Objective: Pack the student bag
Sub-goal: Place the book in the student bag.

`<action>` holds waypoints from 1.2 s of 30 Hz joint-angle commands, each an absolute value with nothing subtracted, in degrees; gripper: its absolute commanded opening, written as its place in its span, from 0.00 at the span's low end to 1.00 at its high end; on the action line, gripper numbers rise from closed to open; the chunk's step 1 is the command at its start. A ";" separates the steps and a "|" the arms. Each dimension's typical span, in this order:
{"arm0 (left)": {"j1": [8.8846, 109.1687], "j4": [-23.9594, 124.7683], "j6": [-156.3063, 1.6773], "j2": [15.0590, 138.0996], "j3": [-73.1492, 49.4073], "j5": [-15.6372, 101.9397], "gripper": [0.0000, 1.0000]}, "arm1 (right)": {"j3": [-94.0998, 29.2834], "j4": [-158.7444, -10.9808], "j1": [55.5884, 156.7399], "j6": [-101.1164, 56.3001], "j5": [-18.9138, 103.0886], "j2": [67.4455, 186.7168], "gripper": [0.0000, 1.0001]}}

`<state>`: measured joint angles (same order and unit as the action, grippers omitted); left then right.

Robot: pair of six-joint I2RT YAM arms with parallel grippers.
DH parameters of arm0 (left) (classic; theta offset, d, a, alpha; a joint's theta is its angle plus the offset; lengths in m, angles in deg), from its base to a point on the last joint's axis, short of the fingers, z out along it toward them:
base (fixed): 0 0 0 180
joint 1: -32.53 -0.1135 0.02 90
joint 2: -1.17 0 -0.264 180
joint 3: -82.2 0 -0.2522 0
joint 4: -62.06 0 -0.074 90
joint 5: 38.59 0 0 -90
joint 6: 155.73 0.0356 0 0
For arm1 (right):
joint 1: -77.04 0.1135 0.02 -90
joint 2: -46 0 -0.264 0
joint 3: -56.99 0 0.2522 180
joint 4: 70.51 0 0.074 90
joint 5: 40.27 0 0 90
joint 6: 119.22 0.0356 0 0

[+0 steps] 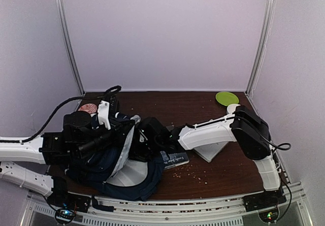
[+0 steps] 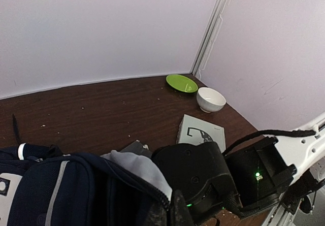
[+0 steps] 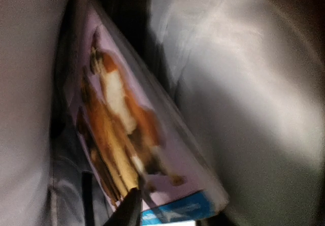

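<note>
The navy student bag (image 1: 124,183) lies open at the near left, its light grey lining (image 2: 137,165) showing. My left gripper (image 2: 177,213) is shut on the zipped rim of the bag's opening and holds it up. My right gripper (image 1: 144,137) reaches into that opening, with its black body (image 2: 203,175) right beside the rim. Inside, a book with a brown and white dog on its cover (image 3: 127,129) leans against the lining. Both right fingers show, at the book's lower edge, so the jaws stand partly open.
A dark book with white lettering (image 1: 175,159) lies under the right arm, beside a white booklet (image 2: 203,132). A green plate (image 1: 227,98) and a white bowl (image 2: 210,99) stand at the back right corner. Crumbs (image 1: 193,172) dot the brown table.
</note>
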<state>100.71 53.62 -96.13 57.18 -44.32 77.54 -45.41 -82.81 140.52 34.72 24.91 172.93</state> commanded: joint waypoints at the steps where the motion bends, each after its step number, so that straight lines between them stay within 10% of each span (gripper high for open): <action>1: 100.91 61.71 -95.98 52.85 -43.02 79.93 0.00 | -44.03 -81.65 139.85 31.22 23.26 165.50 0.48; 13: 100.90 52.96 -93.02 45.06 -44.32 86.20 0.00 | -37.89 -98.95 138.64 18.65 28.76 147.17 0.71; 23: 100.91 37.88 -92.24 47.46 -43.59 82.52 0.00 | -8.74 -97.96 133.85 13.09 64.47 120.39 0.69; 31: 100.91 36.23 -92.39 60.20 -35.87 74.80 0.90 | 4.65 -94.26 124.18 17.37 61.17 111.72 0.73; 36: 100.49 36.66 -86.68 59.14 -29.49 77.62 0.98 | 8.99 -92.86 122.19 19.81 62.55 109.55 0.73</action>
<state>100.88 33.19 -91.76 61.49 -34.98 76.73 6.56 -95.80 123.67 17.50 59.14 111.67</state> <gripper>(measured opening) 0.976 0.725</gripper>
